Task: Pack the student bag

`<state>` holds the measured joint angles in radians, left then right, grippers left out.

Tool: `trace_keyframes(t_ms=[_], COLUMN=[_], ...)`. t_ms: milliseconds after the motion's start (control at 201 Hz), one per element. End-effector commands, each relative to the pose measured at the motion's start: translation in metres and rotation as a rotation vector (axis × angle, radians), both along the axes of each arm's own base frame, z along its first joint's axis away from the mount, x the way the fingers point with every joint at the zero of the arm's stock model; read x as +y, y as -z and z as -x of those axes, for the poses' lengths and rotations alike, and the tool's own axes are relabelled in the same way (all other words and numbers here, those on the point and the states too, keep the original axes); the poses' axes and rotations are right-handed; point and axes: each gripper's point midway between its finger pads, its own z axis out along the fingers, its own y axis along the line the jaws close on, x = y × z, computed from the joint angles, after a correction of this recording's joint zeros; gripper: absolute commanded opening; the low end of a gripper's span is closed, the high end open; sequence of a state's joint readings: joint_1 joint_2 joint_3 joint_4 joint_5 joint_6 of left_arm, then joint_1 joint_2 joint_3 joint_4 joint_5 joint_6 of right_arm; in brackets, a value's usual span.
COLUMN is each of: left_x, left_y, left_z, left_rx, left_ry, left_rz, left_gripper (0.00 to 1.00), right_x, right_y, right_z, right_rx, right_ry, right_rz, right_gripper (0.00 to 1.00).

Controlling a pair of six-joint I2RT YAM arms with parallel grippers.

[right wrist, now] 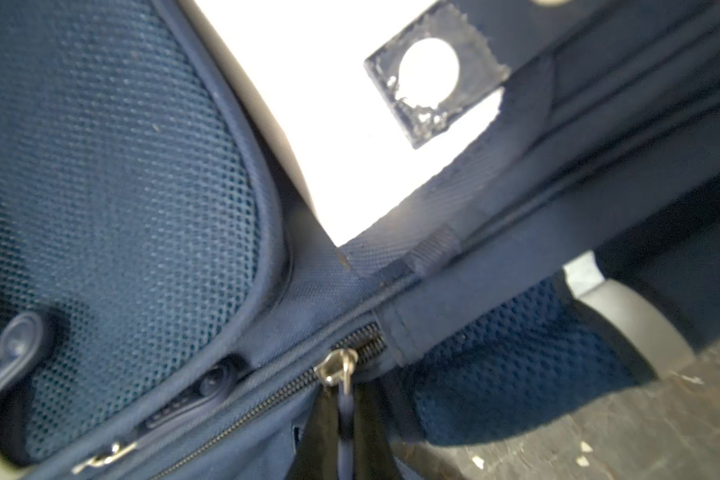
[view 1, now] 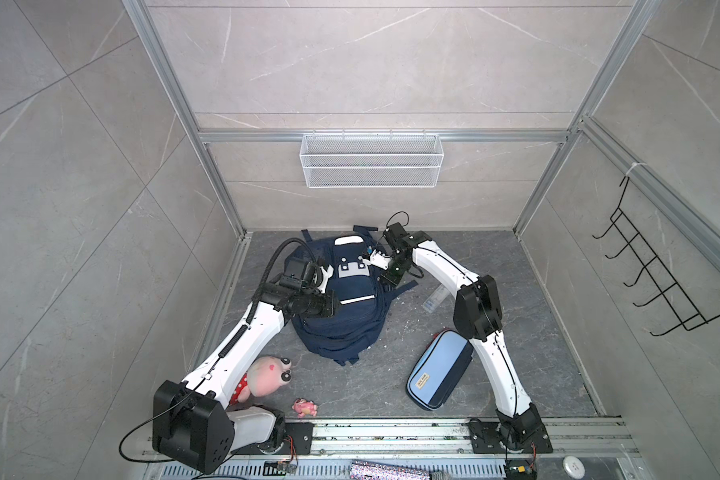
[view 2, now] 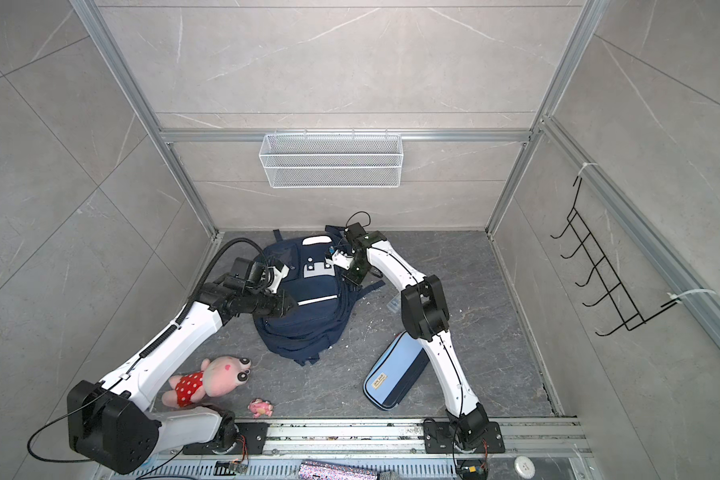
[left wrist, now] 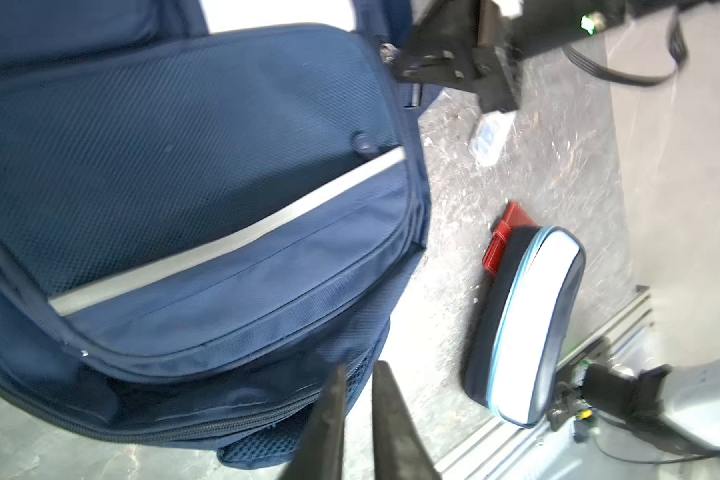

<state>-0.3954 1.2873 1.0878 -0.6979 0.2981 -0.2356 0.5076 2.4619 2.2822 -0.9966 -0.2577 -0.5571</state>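
Right claw (right wrist: pixel 344 401) pinches the zip pull (right wrist: pixel 337 368) of the student bag (view 1: pixel 341 307), slumped between it and the left claw (left wrist: pixel 360 372), whose jaws stand narrowly apart; limp fabric likely needs bracing beside the zip.

Bright even light, soft shadows, blurred wrist views, blown-out whites, bowed edges

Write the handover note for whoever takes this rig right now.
Left tool: jaws slightly apart at the side of the student bag, nothing visibly held.
Right tool: shut on the bag's zipper pull.
Bag lies front up on the floor; pencil case, plush toy and small pink toy lie outside it.
Done: pull grasped; zip looks closed.
To do: open the bag, pack the items, zip up.
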Motion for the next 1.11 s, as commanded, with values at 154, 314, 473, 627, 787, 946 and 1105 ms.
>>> trace_keyframes(t_ms=[154, 314, 473, 627, 787, 946, 1105], left_x=[-0.008, -0.017, -0.019, -0.021, -0.024, -0.03, -0.037], left_y=[0.035, 0.05, 0.066, 0.08, 0.096, 0.106, 0.1], left_z=[-0.004, -0.012, -0.025, -0.036, -0.044, -0.056, -0.064], left_rx=[-0.061, -0.096, -0.136, -0.178, -0.205, -0.203, -0.213], left_ry=[0.263, 0.356, 0.398, 0.425, 0.437, 0.406, 0.362], left_rz=[-0.243, -0.339, -0.439, -0.538, -0.596, -0.598, -0.551], left_gripper=[0.51, 0.63, 0.63, 0.58, 0.44, 0.28, 0.0], right_x=[0.0, -0.002, -0.002, -0.003, 0.0, 0.003, 0.002], right_y=[-0.049, -0.039, -0.032, -0.029, -0.032, -0.033, -0.034], right_z=[-0.012, -0.011, -0.008, -0.007, -0.01, -0.012, -0.011], right_rx=[-0.104, -0.076, -0.043, -0.027, -0.031, -0.028, -0.028], right_ry=[0.124, 0.125, 0.129, 0.134, 0.135, 0.139, 0.142], right_rz=[-0.093, -0.063, -0.056, -0.046, -0.057, -0.071, -0.066], right_gripper=[0.0, 0.0, 0.0, 0.0, 0.0, 0.0, 0.0])
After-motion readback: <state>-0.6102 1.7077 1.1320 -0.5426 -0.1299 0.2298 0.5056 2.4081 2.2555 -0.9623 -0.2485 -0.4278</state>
